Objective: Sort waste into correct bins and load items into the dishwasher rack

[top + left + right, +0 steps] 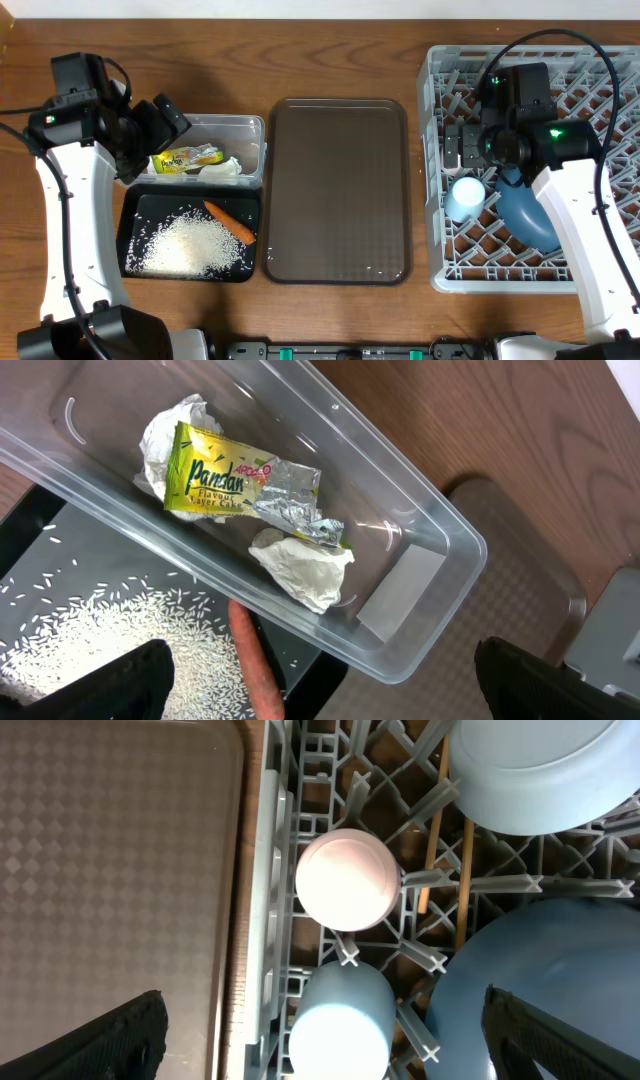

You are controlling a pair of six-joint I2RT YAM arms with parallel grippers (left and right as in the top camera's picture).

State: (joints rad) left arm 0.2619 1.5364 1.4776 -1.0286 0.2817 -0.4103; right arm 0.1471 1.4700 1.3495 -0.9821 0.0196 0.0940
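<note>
The brown tray (340, 190) gives flat open room between the bins and the rack (437, 200). In the clear box (255, 125), a wrapper (235, 475) and crumpled tissue (300, 565) fill most of the floor; the end beside the brown tray holds a flat pale piece. Rice (190, 245) and a carrot (230, 222) cover much of the black tray (125, 235). 2 cups (347, 880), a bowl (540, 770), a plate (540, 990) and chopsticks (465, 870) crowd the rack's left side.

Work surface: wooden table (330, 50), mid-brown, with the grain running left to right in the overhead view and a slight sheen. A pale strip (250, 6) runs beyond its far edge, possibly wall or floor; too little shows to tell. Light is even and diffuse from above, and shadows on the wood are soft-edged.
</note>
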